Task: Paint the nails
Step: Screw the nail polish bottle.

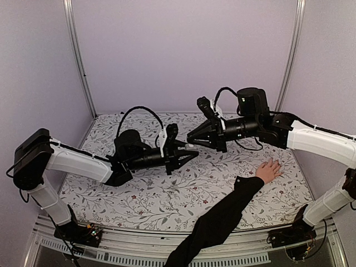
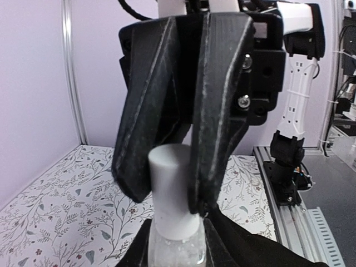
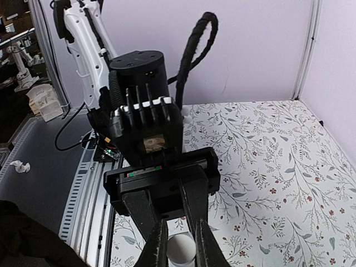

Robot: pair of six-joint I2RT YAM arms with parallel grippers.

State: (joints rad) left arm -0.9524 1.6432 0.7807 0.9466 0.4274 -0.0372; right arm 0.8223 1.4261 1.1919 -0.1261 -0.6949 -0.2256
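Nearest me, a black sleeve (image 1: 222, 217) reaches in over the counter's (image 1: 139, 194) front edge to the hand (image 1: 268, 171), which rests on the floral surface at right with its fingers spread. The nails (image 1: 275, 162) are there at the fingertips, too small for me to make out and well apart from both arms. Further in, mid-counter, my left jaws pinch the small translucent bottle (image 2: 177, 250) by its body. Its contents look clear; the level I can't tell. My right jaws are clamped on its white cap (image 2: 169, 189), which is seated on the bottle.
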